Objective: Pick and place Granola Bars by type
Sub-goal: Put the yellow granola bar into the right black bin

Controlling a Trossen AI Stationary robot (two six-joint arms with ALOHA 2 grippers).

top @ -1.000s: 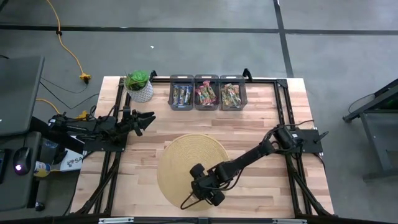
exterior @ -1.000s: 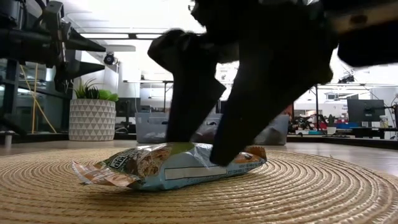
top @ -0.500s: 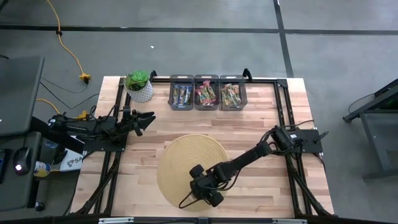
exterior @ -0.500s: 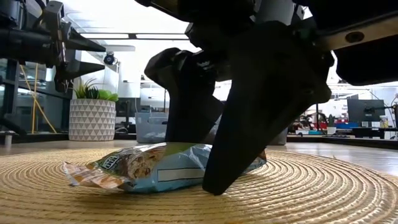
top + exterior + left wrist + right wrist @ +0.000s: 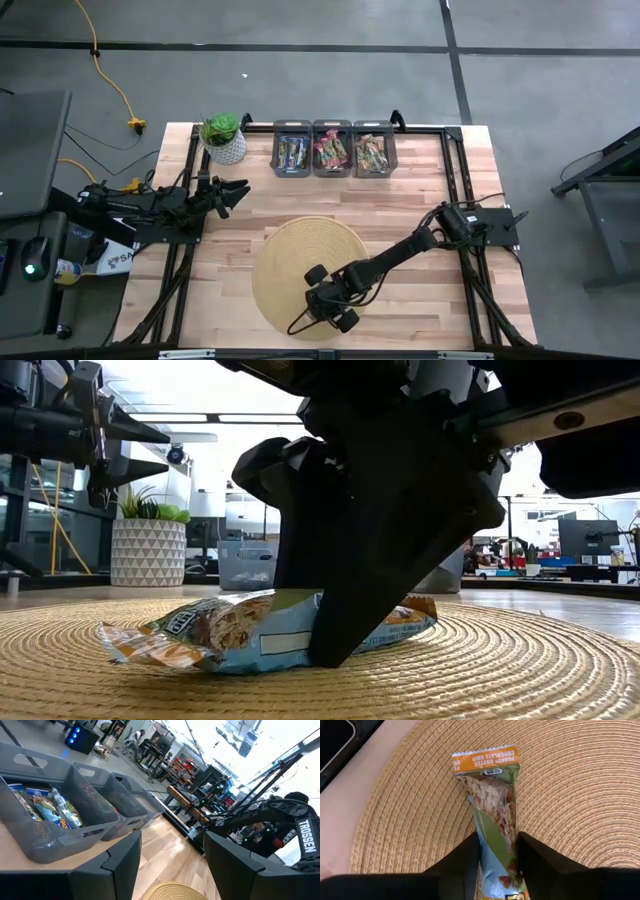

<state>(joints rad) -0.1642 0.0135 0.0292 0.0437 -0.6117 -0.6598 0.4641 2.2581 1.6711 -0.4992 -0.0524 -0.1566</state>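
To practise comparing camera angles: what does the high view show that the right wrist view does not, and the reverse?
Only the high view shows the three grey bins of sorted bars, the potted plant, the waiting left claw near the plant, and the whole table.

Only the right wrist view shows the wrapper's orange printed end and the right claw's fingers pressing both sides of the granola bar.

Both show the straw mat and the right claw over it.
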